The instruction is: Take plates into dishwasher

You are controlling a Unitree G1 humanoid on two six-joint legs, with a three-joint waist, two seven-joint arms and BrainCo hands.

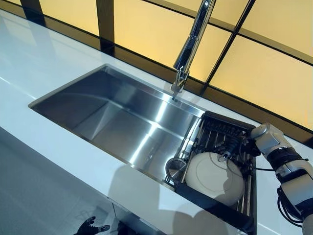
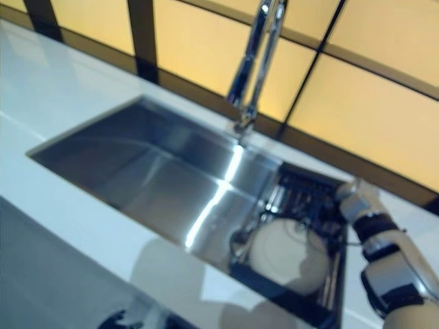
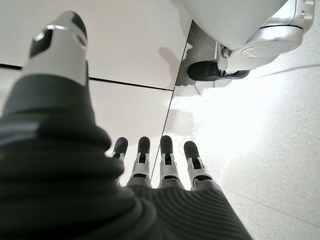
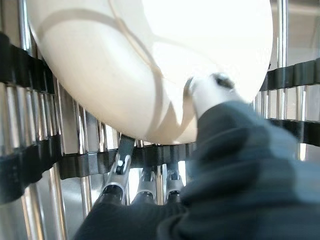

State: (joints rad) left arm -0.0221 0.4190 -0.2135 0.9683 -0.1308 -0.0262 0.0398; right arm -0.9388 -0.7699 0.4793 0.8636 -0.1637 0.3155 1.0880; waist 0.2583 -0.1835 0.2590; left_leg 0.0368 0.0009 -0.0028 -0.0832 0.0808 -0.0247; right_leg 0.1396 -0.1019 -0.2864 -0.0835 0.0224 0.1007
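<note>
Just in front of your right hand (image 1: pixel 234 147), a white plate (image 1: pixel 214 177) lies in the drying rack (image 1: pixel 244 193) that spans the right end of the sink (image 1: pixel 122 115). In the right wrist view the thumb (image 4: pixel 207 95) presses on the plate's underside while the fingers (image 4: pixel 120 162) reach beneath its rim, down among the rack's bars, so the hand looks closed on the plate in a pinch at the edge nearest the wrist.

By my reading you are at the pickup: the plate is gripped but not yet lifted, with its far edge resting against the rack's dark front rail. The next move calls for a lift that clears the bars and that rail without the rim catching, then a carry away from the sink. No dishwasher shows in any view, so you will have to find it before you can place the plate.

The plate is round, so it has no long axis to speak of. It lies tilted, its face turned down and its underside up.

Beyond the plate, on the side away from your wrist, a small metal cup (image 1: pixel 174 169) sits in the sink just beside the rack. The tap (image 1: pixel 190 46) stands well above and behind. Your left hand (image 3: pixel 165 165) hangs low past the tabletop (image 1: pixel 63 156) edge, over the floor (image 3: pixel 260 145), fingers straight and holding nothing.
</note>
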